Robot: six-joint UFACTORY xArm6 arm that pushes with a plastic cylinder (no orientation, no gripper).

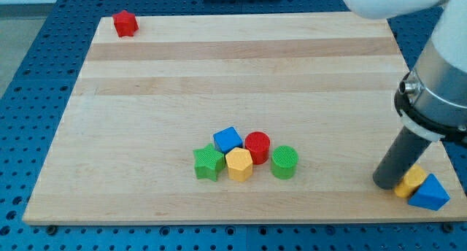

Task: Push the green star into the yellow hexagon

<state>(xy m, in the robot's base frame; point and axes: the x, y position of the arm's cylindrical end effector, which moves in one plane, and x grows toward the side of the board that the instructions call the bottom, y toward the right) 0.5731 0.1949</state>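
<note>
A: Camera view first: where does the green star (209, 162) sit?

B: Low on the wooden surface (219, 76), a little left of the middle. Its right side touches the yellow hexagon (239, 164), so the two are already pressed together.

A: What else is in that cluster?

B: A blue cube (228, 139) sits just above the star and hexagon, touching both. A red cylinder (257, 144) is beside the cube, against the hexagon's upper right. A green cylinder (284, 162) stands just right of the hexagon, near the red one.

A: And the tool?

B: It is a plain dark rod with nothing that opens or closes, and it holds nothing. My tip (387, 182) rests at the view's lower right, well apart from the cluster. It is right beside a small yellow block (412, 182), whose shape I cannot make out, and a blue triangular block (430, 193) lies against that one at the surface's corner.

A: Anything further off?

B: A red star (125, 23) sits alone at the top left corner.
</note>
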